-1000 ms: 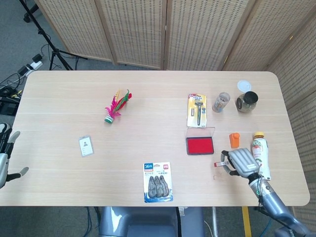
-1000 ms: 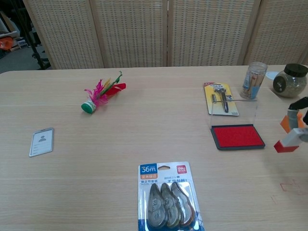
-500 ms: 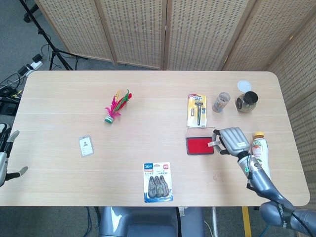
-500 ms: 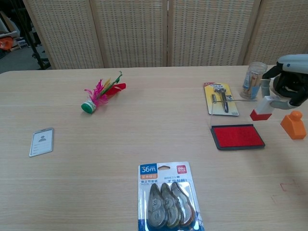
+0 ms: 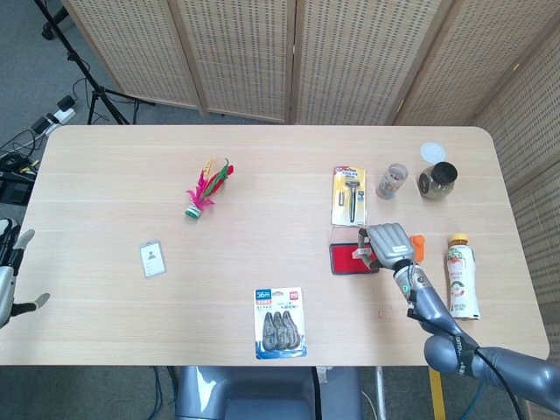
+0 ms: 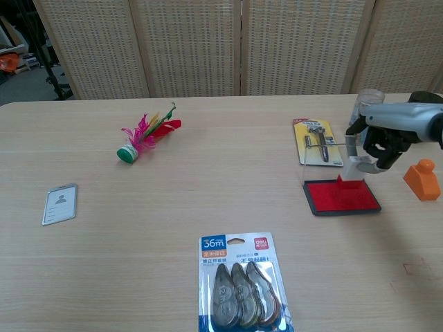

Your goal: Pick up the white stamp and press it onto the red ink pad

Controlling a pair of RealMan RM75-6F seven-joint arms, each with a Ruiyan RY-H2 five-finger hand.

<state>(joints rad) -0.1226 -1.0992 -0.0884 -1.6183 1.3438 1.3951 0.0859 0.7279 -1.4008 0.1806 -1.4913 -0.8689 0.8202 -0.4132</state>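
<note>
We are at a long pale wooden table (image 5: 262, 175) backed by woven folding screens (image 5: 236, 52), and nearly everything that matters sits toward our right end of it.

The white stamp (image 6: 354, 168) is in our right hand (image 6: 387, 135), pinched between curled fingers, with its red base turned down and sitting on, or just above, the red ink pad (image 6: 341, 196). We judge it to be touching the pad's upper edge, though from the chest view we cannot be sure contact is made. Holding the stamp from above keeps its face level with the pad, which is what an even inking needs. The pad's clear lid (image 6: 336, 160) stands open behind it, so the hand has to come in from the right side, not over the back.

Just beyond the pad lies a packaged razor (image 6: 318, 142), and to the right a small orange block (image 6: 423, 178) stands near the hand, apart from it. A clear tumbler (image 5: 392, 181), a dark jar (image 5: 437, 180) and a juice bottle (image 5: 460, 273) lie further right.

Our left hand (image 5: 10, 271) hangs off the far left edge, fingers spread and holding nothing, well away from the work. A feather shuttlecock (image 5: 204, 188), an ID card (image 5: 152, 258) and a correction-tape pack (image 5: 280, 322) play no part.
</note>
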